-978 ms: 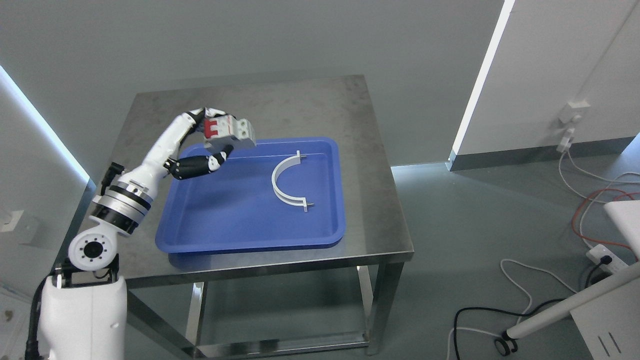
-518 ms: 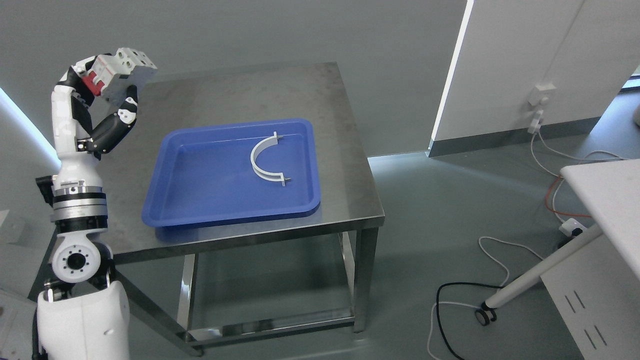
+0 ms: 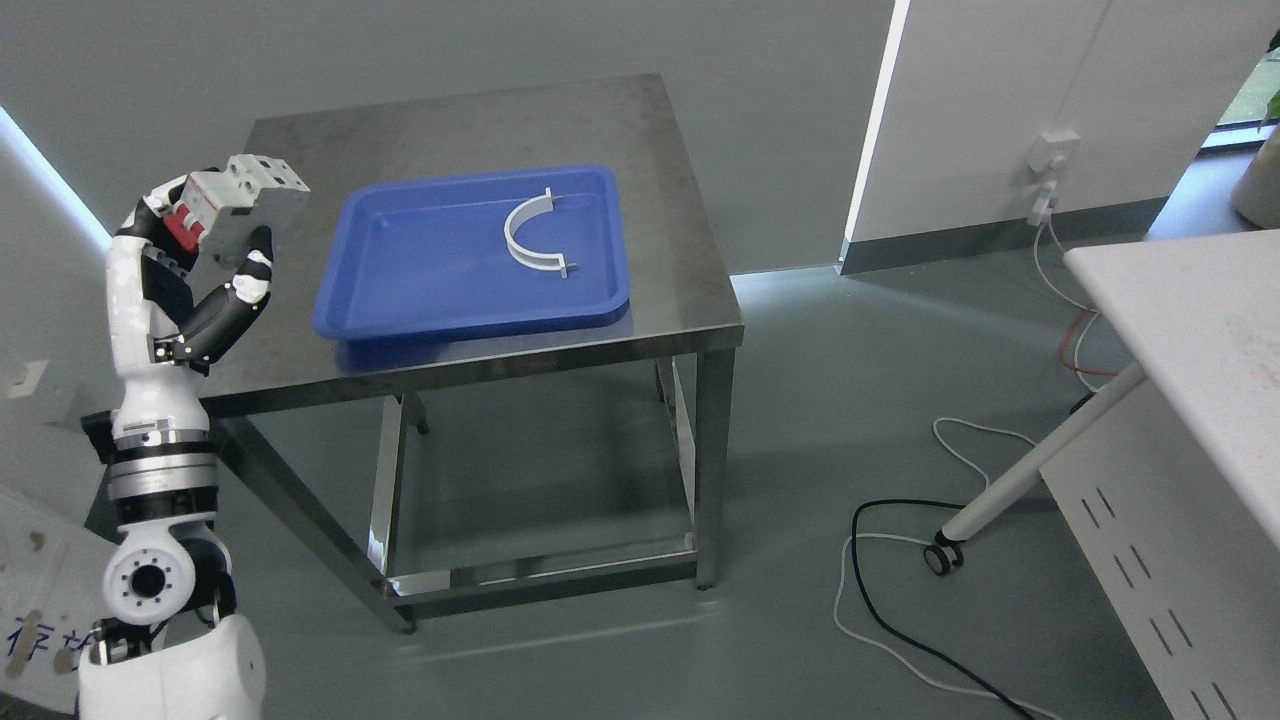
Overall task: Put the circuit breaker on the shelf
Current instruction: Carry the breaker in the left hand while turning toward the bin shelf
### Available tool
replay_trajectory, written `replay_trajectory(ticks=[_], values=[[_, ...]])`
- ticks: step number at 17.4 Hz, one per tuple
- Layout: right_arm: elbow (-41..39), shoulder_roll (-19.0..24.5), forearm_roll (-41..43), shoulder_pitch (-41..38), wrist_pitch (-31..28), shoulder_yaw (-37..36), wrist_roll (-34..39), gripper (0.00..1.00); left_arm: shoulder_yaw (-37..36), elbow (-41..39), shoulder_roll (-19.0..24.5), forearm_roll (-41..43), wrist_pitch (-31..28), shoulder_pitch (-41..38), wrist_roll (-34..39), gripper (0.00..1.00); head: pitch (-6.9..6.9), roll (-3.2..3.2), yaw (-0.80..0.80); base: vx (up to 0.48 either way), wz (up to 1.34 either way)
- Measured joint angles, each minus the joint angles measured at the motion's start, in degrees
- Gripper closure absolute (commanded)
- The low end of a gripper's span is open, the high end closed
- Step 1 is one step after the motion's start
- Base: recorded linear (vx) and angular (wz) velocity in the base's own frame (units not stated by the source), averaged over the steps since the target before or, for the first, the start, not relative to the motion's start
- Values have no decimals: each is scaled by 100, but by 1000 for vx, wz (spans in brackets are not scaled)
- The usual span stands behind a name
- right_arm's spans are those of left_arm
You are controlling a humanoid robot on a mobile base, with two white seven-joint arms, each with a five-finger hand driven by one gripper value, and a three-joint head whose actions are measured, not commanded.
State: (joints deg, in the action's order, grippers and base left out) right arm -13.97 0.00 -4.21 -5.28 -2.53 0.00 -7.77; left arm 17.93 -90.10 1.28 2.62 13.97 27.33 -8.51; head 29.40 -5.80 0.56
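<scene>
**Left hand carrying the breaker, no shelf in sight yet**

Left hand is raised beside the counter's left edge, fingers curled round the circuit breaker. Your load sits high in that grasp: the grey body stands up above the fingertips, with the red part tucked toward the palm. The breaker hangs in the air, clear of the counter and outside the blue tray.

Watch the hold first. You have a blocky, smooth-sided case pinched low, so I judge that a jolt from the base, or a quick swing of the arm, could tip it out of the fingers. From this height it would strike the counter edge or the floor.

Mind the counter corner too; the forearm stands just beside it, and a careless turn could clip it.

On the tray lies a white curved bracket, well apart from the hand and no part of this job.

No shelf is plainly visible. A white surface shows at the far right, but I cannot tell whether that is your target. Loose cables lie on the floor on that side, and rolling over them could shake the load. Your right hand is out of view.
</scene>
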Motion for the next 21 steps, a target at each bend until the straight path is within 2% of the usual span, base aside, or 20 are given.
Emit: replay_trajectory(ticks=[6,12,21], values=[[0,0,0,0,0,0,4,0,99,-184,-57,-185,-22,-178,-101,96,0,0,0,-425,151],[0,0,0,-1,0,0,22,0,177,-347,-88,-237,-20,-268,-552,96,0,0,0,-385,247],[0,0,0,0,0,0,5,0,254,-496,-111,-258,271,-400,-654,96,0,0,0,-378,958]])
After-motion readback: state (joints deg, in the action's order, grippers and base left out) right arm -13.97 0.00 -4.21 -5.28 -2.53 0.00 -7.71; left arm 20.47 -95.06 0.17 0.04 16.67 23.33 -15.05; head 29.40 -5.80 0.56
